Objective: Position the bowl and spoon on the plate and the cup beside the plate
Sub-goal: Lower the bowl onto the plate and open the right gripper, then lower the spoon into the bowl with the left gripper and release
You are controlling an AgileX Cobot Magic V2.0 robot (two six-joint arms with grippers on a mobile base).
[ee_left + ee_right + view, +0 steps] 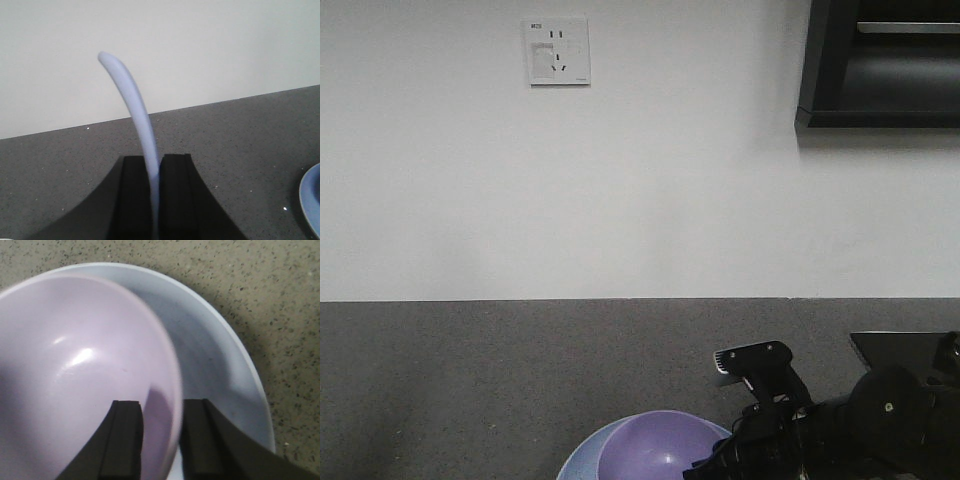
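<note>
Nearing halfway: lavender plastic bowl (85,355) over round light-blue plate (220,370).
My left gripper (155,160) clamps pale plastic spoon (135,105); right gripper (162,407) straddles three-o'clock rim, grip unclear; cup unseen.

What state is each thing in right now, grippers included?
left gripper: shut on the spoon.
spoon: clamped, handle sticking out past the fingers.
right gripper: astride the rim of the bowl; whether it is clamped cannot be told.
bowl: upright, over the plate.
plate: flat on the counter, beneath the bowl.
</note>
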